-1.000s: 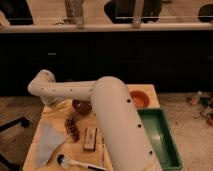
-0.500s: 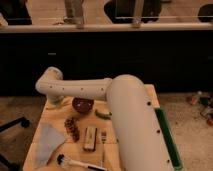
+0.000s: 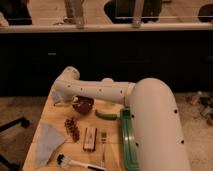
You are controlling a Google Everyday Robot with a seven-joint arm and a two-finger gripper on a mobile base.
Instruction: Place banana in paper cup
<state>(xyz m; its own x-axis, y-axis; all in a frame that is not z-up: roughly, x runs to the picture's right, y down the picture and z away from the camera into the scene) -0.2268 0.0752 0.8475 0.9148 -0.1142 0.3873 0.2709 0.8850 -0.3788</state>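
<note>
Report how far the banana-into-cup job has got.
Done: nothing that can be confirmed; no banana in a cup is visible. In hand: the gripper is lowered at the far left corner of the table, beside the dark bowl; whether it holds anything cannot be told. Left: banana and paper cup cannot be made out, possibly hidden by the arm, so the whole placement remains.

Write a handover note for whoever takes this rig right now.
Pincer: low over the far left corner of the table, left of the dark brown bowl; state unclear.
Banana and paper cup: neither can be made out for certain; the arm covers much of the table.
Done: nothing confirmed.
Left: locate both, check whether the banana is already in the pincer, place it in the paper cup.
</note>
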